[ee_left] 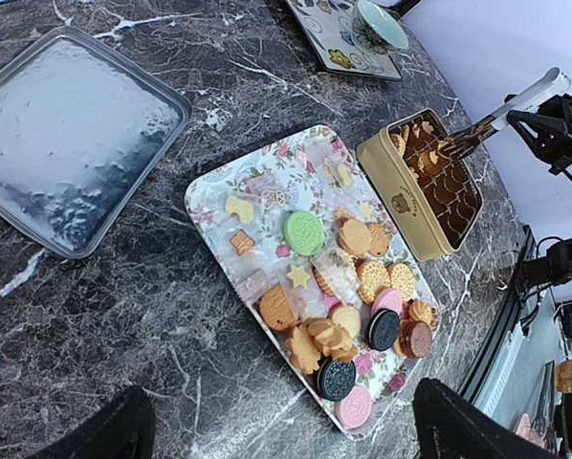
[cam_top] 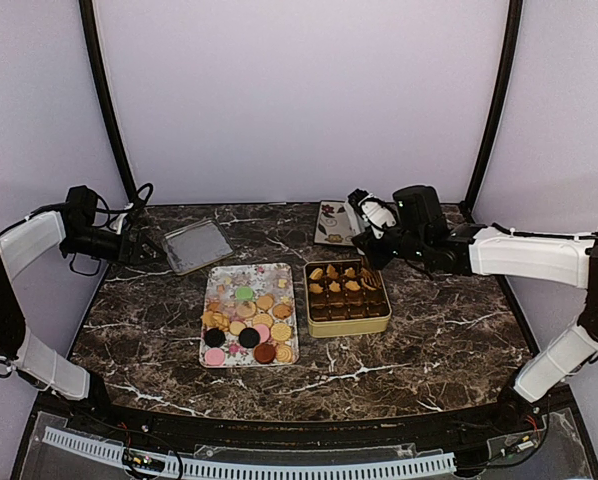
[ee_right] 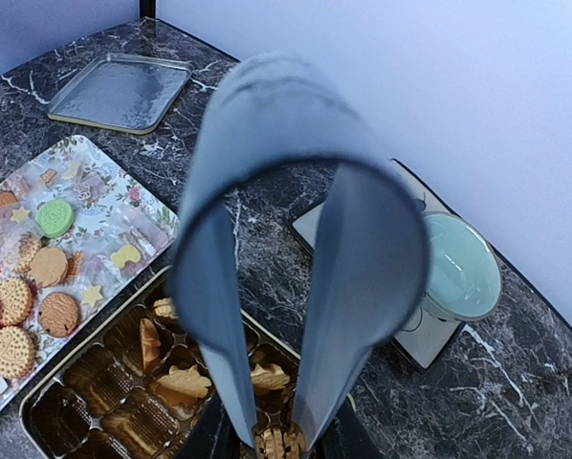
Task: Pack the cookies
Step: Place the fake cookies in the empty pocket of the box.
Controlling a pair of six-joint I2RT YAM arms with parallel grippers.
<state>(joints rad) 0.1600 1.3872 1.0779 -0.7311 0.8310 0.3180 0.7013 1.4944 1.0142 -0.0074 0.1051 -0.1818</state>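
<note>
Far left: left claw hangs wide open, holding nothing, beside a silvery metal tray and well apart from the cookies. Cookies lie flat on a flowery tray, spread along its near-far length, thickest at the near end. Tin just right, more cookies in its far rows. Right claw clamped on tongs; tips pinch a waffle cookie over the tin, its axis unclear.

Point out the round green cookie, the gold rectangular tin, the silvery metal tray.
Round green cookie point(ee_left: 304, 232), left wrist view, its centre.
Gold rectangular tin point(ee_left: 397, 198), left wrist view, near wall.
Silvery metal tray point(ee_left: 71, 143), left wrist view, centre.
</note>
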